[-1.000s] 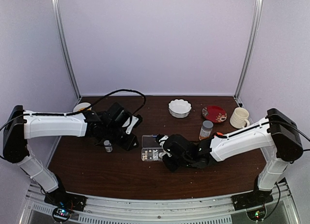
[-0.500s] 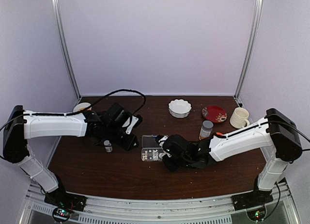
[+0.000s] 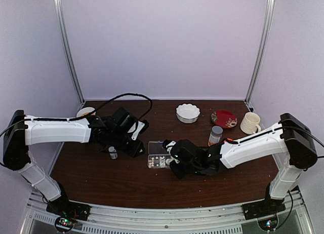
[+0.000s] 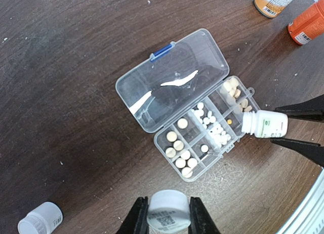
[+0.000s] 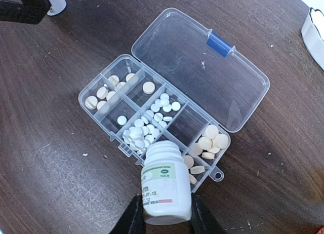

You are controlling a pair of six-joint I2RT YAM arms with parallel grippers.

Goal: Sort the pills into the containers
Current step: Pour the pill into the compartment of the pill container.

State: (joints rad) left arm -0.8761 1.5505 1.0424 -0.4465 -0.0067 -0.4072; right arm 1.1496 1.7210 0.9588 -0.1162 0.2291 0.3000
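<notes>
Nothing has shifted: right pincer [image 5: 163, 213] pinches a bottle [image 5: 163, 186] tipped toward 9 o'clock over the open box [image 5: 202, 62] on the bench [image 5: 50, 168], probably to shed pills [image 5: 139, 135] into its compartments, while left pincer [image 4: 168, 215] holds a second bottle [image 4: 168, 208] in reserve.

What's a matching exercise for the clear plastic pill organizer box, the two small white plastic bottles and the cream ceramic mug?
1 clear plastic pill organizer box
2 green-labelled white bottle
3 code-labelled white bottle
4 cream ceramic mug

a held in left gripper
b lid open
c standing back right
d in right gripper, mouth at box

Pairs: 1-b, 2-d, 3-a, 4-c.
</notes>
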